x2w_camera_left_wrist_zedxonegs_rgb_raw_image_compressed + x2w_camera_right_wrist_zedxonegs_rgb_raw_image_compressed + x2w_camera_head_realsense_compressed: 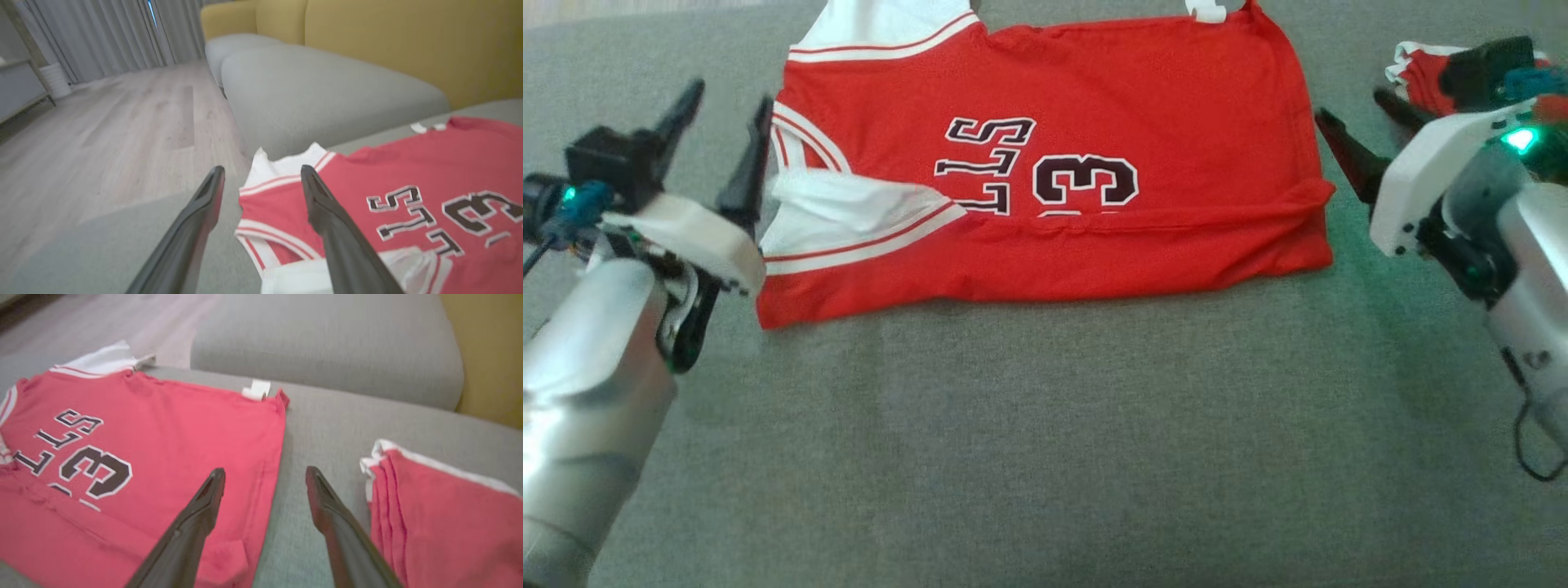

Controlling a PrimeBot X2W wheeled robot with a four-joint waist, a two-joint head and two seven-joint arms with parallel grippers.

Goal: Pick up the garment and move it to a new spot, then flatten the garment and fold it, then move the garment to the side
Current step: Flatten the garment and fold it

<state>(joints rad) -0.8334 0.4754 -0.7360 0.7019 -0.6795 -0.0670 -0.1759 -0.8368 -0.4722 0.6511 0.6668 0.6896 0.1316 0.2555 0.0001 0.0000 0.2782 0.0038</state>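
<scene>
The garment (1094,106) is a red basketball jersey with white trim and dark lettering, lying on the grey cushion with its near edge folded over the number. My left gripper (725,108) stands open at its left edge, its right finger by the white armhole, holding nothing. In the left wrist view the jersey (408,171) lies to the right of the open left gripper (261,173). Just off the jersey's right edge my right gripper (1356,110) is open and empty. The right wrist view has the jersey (184,428) to the left of the open right gripper (265,475).
A second folded red and white cloth (1421,69) lies at the far right, close to the right gripper, and appears as a folded stack (441,510). A grey cushion (318,90), yellow sofa back (408,36) and wooden floor (102,130) lie beyond.
</scene>
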